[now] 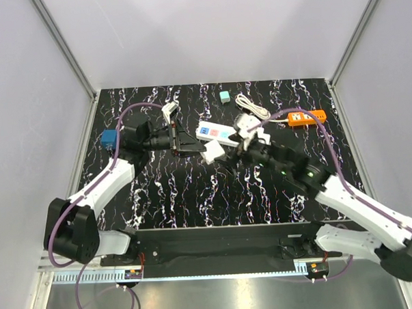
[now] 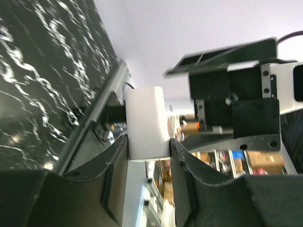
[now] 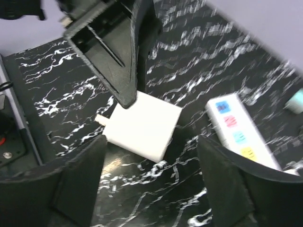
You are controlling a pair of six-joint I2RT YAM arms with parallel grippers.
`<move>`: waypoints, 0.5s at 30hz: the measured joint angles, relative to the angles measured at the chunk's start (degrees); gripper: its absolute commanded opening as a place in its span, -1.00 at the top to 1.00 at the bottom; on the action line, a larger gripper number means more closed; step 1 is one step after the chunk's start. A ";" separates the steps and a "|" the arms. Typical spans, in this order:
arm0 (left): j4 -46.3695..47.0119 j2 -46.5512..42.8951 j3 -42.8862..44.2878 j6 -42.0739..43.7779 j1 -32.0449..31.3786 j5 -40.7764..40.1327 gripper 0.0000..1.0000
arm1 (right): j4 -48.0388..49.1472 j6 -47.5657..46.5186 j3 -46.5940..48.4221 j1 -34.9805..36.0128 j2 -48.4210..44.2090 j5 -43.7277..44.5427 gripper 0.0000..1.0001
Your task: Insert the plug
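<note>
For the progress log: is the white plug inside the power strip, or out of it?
Out. The white plug is clamped in the left gripper, apart from the power strip.

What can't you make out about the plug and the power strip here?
Plug prongs: the left wrist view shows only its body, held in the left gripper; too small in the top view.
Power strip sockets: blurred in the right wrist view, too small in the top view.
</note>
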 measured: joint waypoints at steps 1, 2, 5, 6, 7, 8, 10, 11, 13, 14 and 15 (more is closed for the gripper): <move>0.02 -0.31 0.11 -0.42 -0.11 1.09 1.00 | -0.02 -2.16 -0.59 0.00 -2.38 -0.52 -0.77; 0.04 -0.79 0.11 -0.92 -0.11 1.92 1.00 | 0.04 -5.11 -1.16 0.00 -4.63 -1.42 -0.80; 1.16 -2.91 0.11 -3.48 -0.11 4.07 1.00 | 0.52 -15.85 -3.78 -0.02 -11.56 -5.99 -0.78; 2.45 -3.80 0.02 -5.09 -0.11 4.76 1.00 | 1.03 -20.85 -5.20 -0.02 -13.55 -7.80 -0.78; 4.26 -4.70 -0.13 -7.02 -0.11 5.31 1.00 | 0.92 -24.22 -6.19 -0.02 -14.82 -9.07 -0.76; 6.64 -5.64 -0.35 -9.14 -0.11 5.95 1.00 | 0.74 -28.55 -6.84 -0.02 -15.91 -10.32 -0.76; 11.91 -7.10 -0.98 -13.79 -0.11 6.95 1.00 | 1.64 -35.74 -6.93 0.02 -15.82 -11.74 -0.75; 14.80 -7.58 -1.20 -16.41 -0.11 7.56 1.00 | 2.47 -39.28 -6.97 0.02 -15.32 -12.09 -0.76; 21.73 -7.78 -1.42 -22.58 -0.11 8.39 1.00 | 5.11 -45.59 -7.63 0.09 -14.45 -12.39 -0.76; 25.20 -7.52 -1.44 -25.88 -0.13 8.61 1.00 | 6.40 -48.92 -8.17 0.20 -13.84 -12.33 -0.76; 29.09 -7.10 -1.44 -29.59 -0.22 8.79 1.00 | 7.63 -52.09 -8.87 0.57 -13.35 -11.87 -0.76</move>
